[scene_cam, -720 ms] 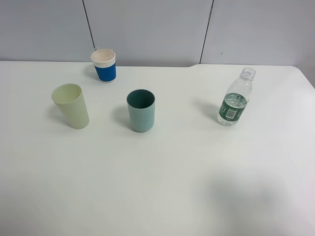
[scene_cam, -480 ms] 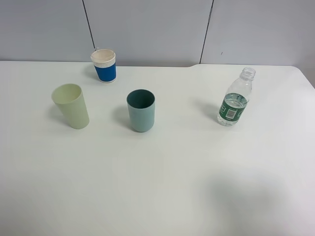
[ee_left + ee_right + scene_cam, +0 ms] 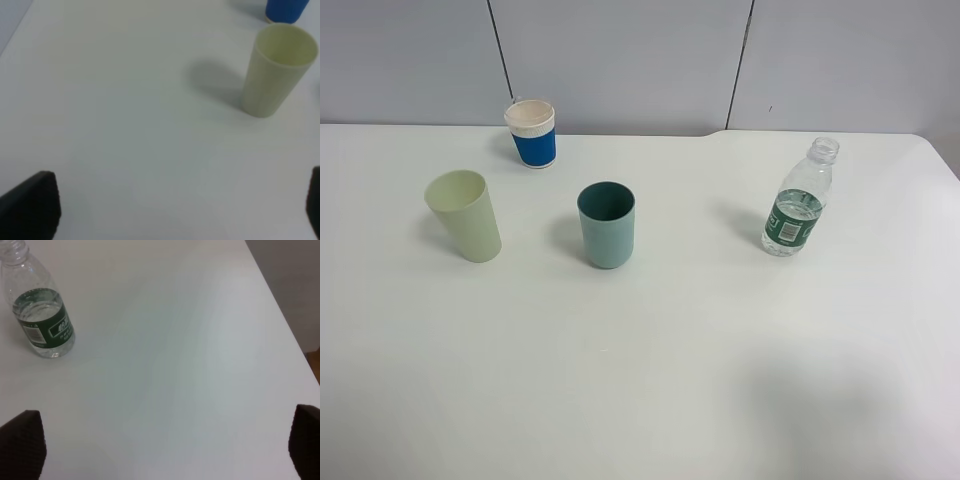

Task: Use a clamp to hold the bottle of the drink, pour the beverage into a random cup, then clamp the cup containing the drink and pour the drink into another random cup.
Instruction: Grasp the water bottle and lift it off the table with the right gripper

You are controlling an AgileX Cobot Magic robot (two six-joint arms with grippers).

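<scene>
The bottle (image 3: pixel 798 202) stands upright and uncapped at the right of the table, green label around it, the clear drink (image 3: pixel 798 205) filling its lower half. It also shows in the right wrist view as bottle (image 3: pixel 41 315). A teal cup (image 3: pixel 607 224) stands upright in the middle; whether it holds liquid I cannot tell. Neither clamp appears in the high view. My right gripper (image 3: pixel 162 445) is open, well short of the bottle. My left gripper (image 3: pixel 172 205) is open with bare table between its fingers (image 3: pixel 31 207).
A pale yellow-green cup (image 3: pixel 464 215) stands left of the teal one, also seen as cup (image 3: pixel 277 70). A blue-and-white paper cup (image 3: pixel 532 132) sits at the back left. The white table (image 3: pixel 650 380) ends at a right edge (image 3: pixel 280 305).
</scene>
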